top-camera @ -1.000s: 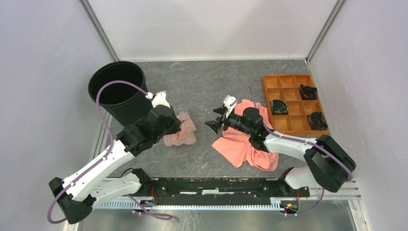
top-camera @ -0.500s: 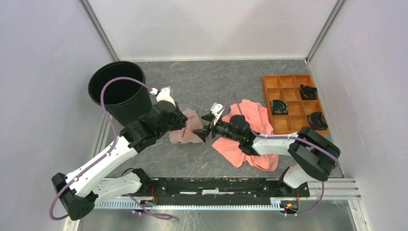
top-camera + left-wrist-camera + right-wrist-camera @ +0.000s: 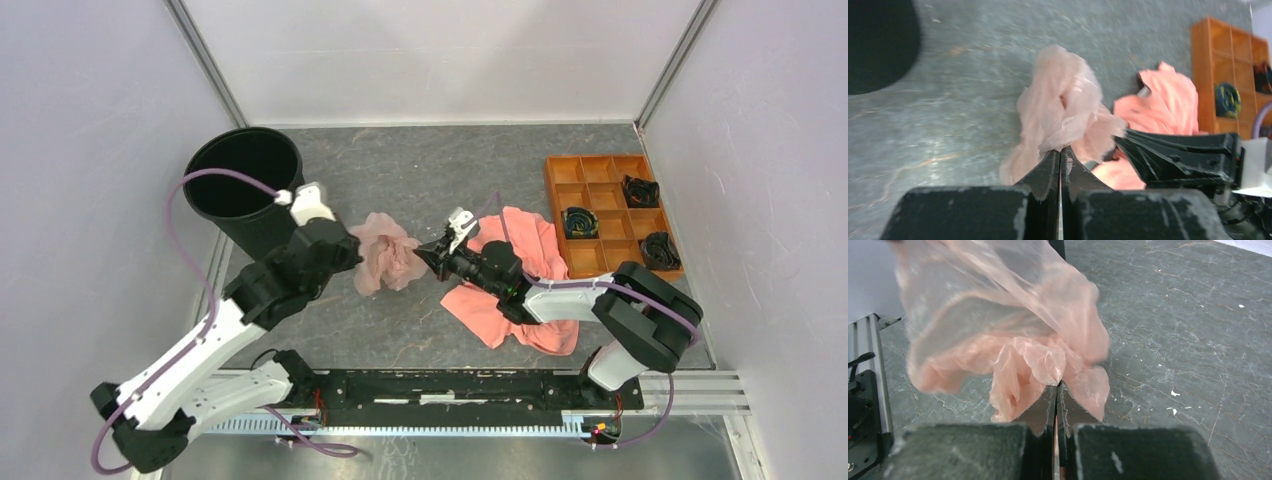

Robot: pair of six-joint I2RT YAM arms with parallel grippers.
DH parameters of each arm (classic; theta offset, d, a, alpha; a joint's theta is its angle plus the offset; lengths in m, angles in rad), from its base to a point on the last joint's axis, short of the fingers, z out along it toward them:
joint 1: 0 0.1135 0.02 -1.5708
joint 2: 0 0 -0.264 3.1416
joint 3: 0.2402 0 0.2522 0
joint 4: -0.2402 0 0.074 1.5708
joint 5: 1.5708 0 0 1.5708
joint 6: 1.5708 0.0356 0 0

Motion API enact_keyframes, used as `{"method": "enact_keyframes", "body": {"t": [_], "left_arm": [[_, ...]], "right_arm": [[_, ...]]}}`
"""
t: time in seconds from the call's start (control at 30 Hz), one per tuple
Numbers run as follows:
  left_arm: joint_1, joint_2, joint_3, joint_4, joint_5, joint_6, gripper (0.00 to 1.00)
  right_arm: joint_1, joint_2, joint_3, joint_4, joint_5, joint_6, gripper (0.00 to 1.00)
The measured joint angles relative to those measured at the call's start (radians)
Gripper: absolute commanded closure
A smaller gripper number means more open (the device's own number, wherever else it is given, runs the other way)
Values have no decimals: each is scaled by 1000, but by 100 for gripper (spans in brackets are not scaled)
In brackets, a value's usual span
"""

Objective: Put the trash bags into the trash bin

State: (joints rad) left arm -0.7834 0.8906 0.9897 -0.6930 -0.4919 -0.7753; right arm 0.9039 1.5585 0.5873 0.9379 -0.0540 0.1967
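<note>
The pale pink translucent trash bag point(image 3: 388, 252) hangs bunched between my two grippers at the table's middle. My left gripper point(image 3: 350, 252) is shut on its left side, and the left wrist view shows the film point(image 3: 1063, 107) pinched at the closed tips point(image 3: 1060, 150). My right gripper point(image 3: 424, 254) is shut on the bag's right side; the crumpled plastic point(image 3: 1013, 325) spreads out above its closed tips point(image 3: 1056, 386). The black round trash bin point(image 3: 245, 185) stands at the back left, just behind my left arm, and shows as a dark patch point(image 3: 878, 45) in the left wrist view.
A coral-orange cloth point(image 3: 515, 285) lies under my right arm. An orange compartment tray point(image 3: 600, 215) with dark coiled items sits at the back right. Grey walls close in on the left, right and back.
My right gripper moved left to the bag and closed on it. My left gripper, still shut on the bag, shifted slightly left, and the bag now hangs bunched between both.
</note>
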Motion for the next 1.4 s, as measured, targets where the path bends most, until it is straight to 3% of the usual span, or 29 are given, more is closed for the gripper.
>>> {"method": "enact_keyframes", "body": {"t": [0.2, 0.43, 0.6, 0.8, 1.03, 1.4], "left_arm": [[3, -139, 2, -164, -226, -59, 98], [3, -195, 2, -317, -344, -115, 98], [3, -269, 2, -366, -386, -127, 98], [3, -368, 47, -369, -419, -87, 98], [3, -381, 120, -397, -482, -53, 98], [3, -309, 71, -470, -526, -54, 98]], "right_arm": [[-107, 10, -76, 182, -168, 104, 100], [-246, 93, -95, 367, -340, 268, 100], [-261, 86, -86, 318, -395, 222, 100], [-243, 29, -63, 160, -463, 51, 99], [-192, -45, -50, 8, -488, -148, 100], [-183, -89, -59, -72, -296, -224, 99]]}}
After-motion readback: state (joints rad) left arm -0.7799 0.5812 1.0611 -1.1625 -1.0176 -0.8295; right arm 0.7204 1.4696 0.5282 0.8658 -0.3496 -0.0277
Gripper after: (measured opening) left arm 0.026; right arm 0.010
